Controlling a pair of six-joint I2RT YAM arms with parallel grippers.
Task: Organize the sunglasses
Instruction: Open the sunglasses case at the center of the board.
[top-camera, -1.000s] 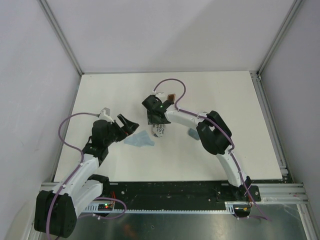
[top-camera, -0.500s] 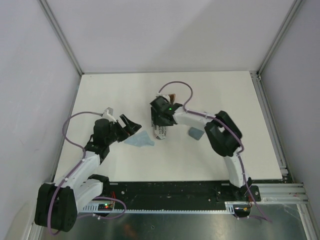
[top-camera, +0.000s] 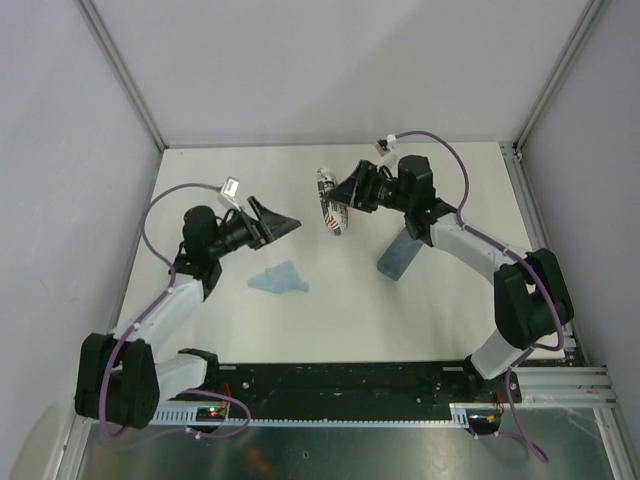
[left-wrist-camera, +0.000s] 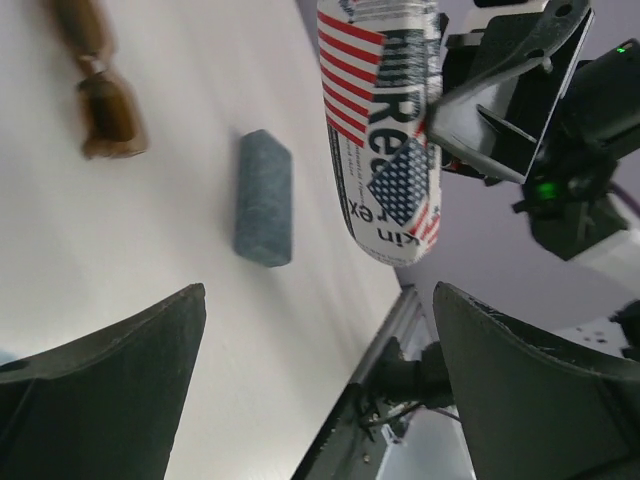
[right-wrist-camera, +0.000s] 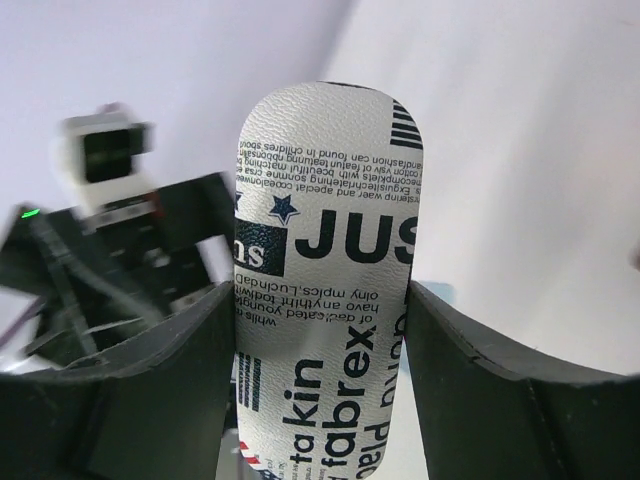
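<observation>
Right jaws clamp printed case (top-camera: 331, 203) aloft, upper centre of top view — smooth skin, may slip. Left jaws wide, empty, close — may collide on handover.

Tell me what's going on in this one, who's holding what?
The right gripper is clamped on a printed case, white with text and flag stripes, and holds it up off the table toward the left gripper. The left gripper is open and empty, facing the case. The brown sunglasses, a grey-blue case and a light blue cloth lie on the table untouched.
</observation>
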